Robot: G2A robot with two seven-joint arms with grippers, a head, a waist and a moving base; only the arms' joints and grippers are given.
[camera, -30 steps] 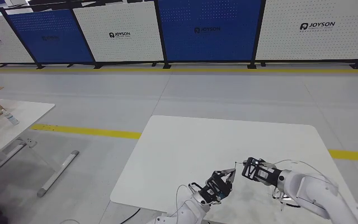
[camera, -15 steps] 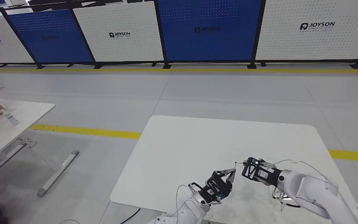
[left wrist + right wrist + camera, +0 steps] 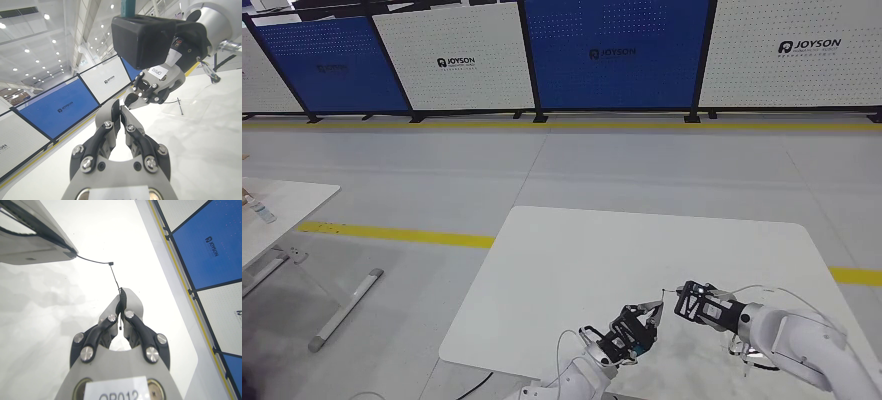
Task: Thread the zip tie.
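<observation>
Top view: no change against the frames from a second and half a second ago. Both arms are parked and nothing has shifted, so I'd read this as a pause or fine alignment, with no threading progress. The left tool (image 3: 654, 308) and right tool (image 3: 678, 300) sit tip to tip over the desk (image 3: 642, 250), close to its near edge. The zip tie (image 3: 658, 299) spans the small gap between them, off the surface.

Left wrist view: the left tool (image 3: 120, 111) is clenched on the zip tie (image 3: 124, 104), pads pressed together. The right tool (image 3: 130, 103) is just beyond it, nearly touching. Farther toward the desk's right side a spare tie (image 3: 180, 107) lies flat on a clear sheet (image 3: 194, 111). Can't tell whether that is a pouch or just film. No other container is in use.

Right wrist view: the right tool (image 3: 121, 292) is pinched on a strand of the zip tie (image 3: 114, 275), with a short end poking back between its fingers. That strand runs up to the head (image 3: 111, 263), and a second strand curves from the head to the left tool (image 3: 72, 254). Can't tell whether the tail is already through the head. If it isn't, the next move needs tight tip-to-slot alignment, since the strap is thin and flexes.
</observation>
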